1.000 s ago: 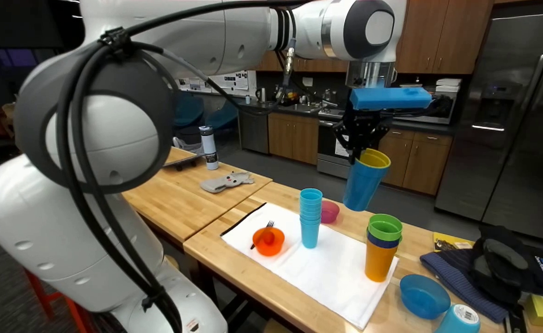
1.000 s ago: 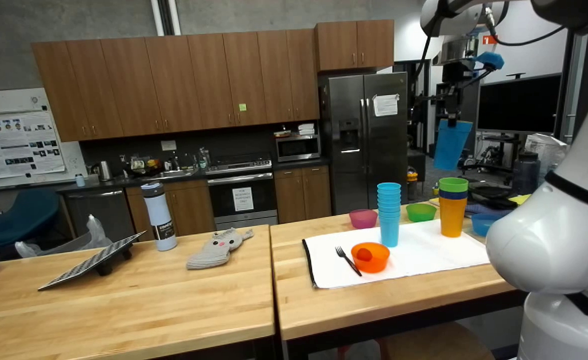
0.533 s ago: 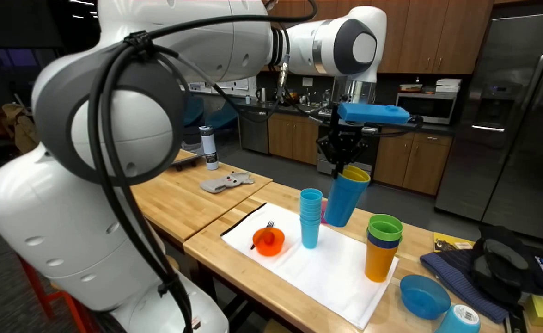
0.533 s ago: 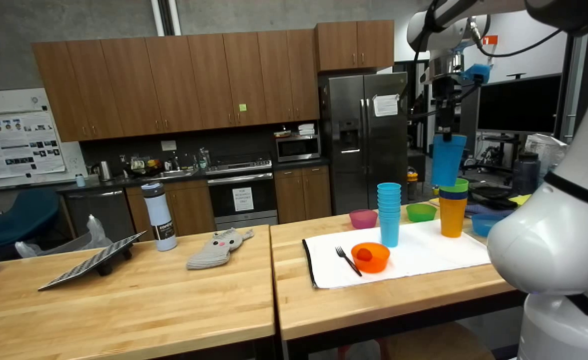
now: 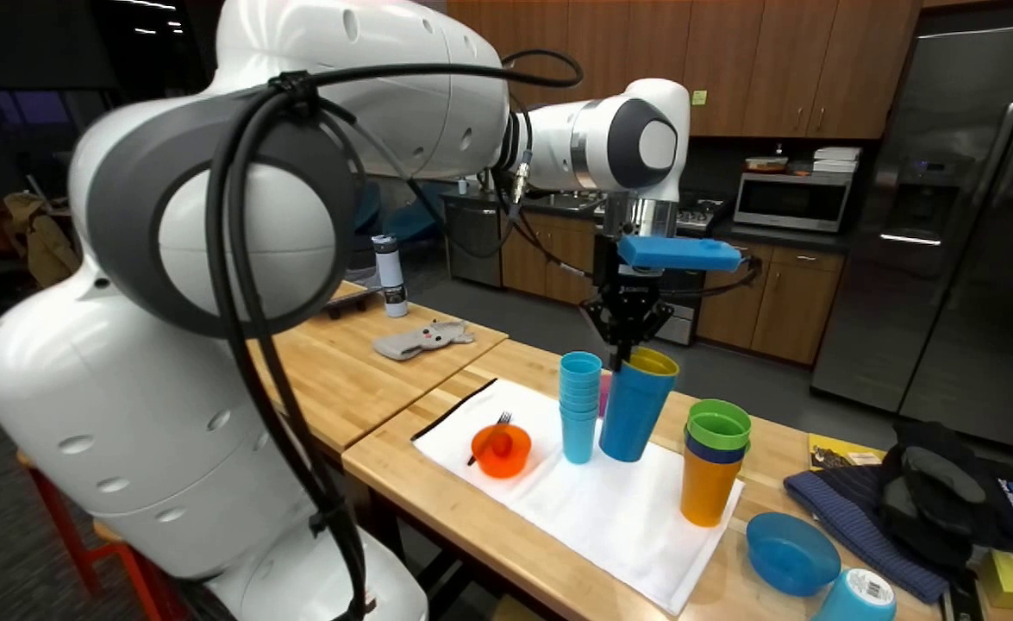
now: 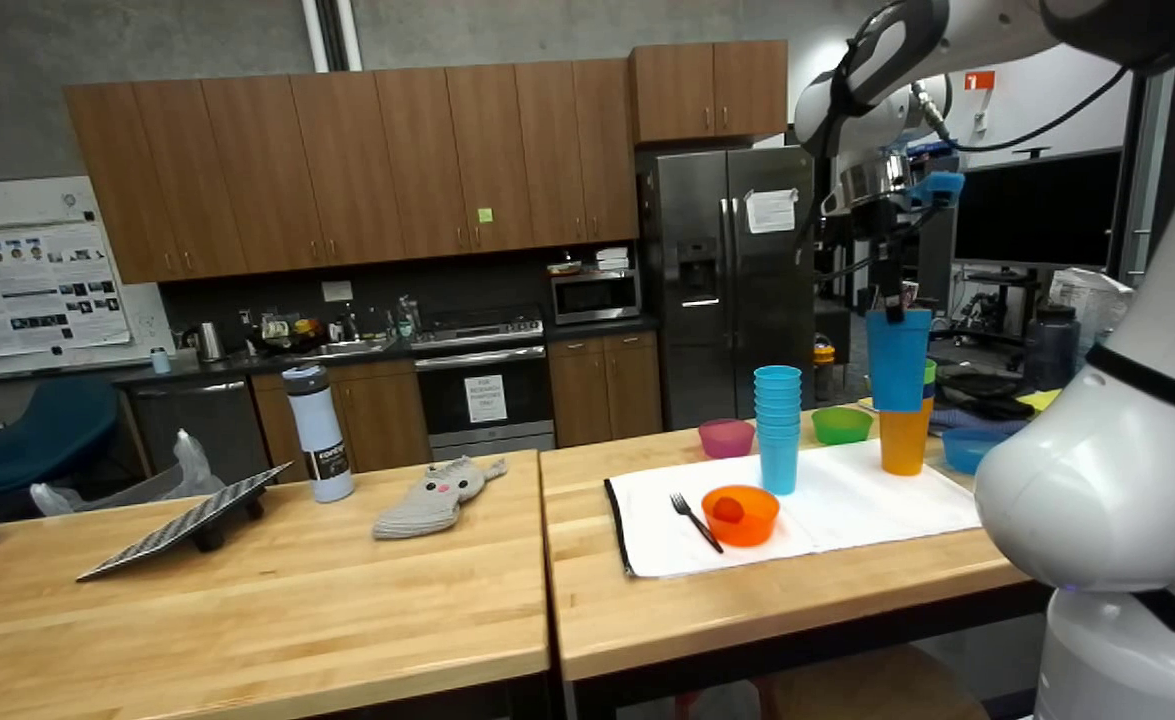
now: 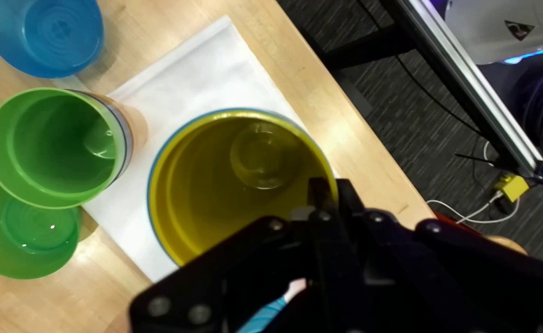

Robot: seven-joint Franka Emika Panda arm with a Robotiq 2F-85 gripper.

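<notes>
At my hand (image 7: 332, 190), I have the jaws pinched onto the rim of a yellow-lined blue cup (image 5: 638, 414) hanging tilted above the white cloth (image 5: 575, 517). Lower, near the hand, a light-blue cup stack (image 5: 579, 405) and a green-topped stack (image 5: 713, 461) stand on that cloth; farther out, a blue bowl (image 5: 791, 552) rests on the worktop (image 5: 450, 498).

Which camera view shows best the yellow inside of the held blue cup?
The wrist view: it looks in, so the yellow inside shows down to the bottom. The exterior views show less: yellow at the mouth, or just the blue cup from outside.
</notes>
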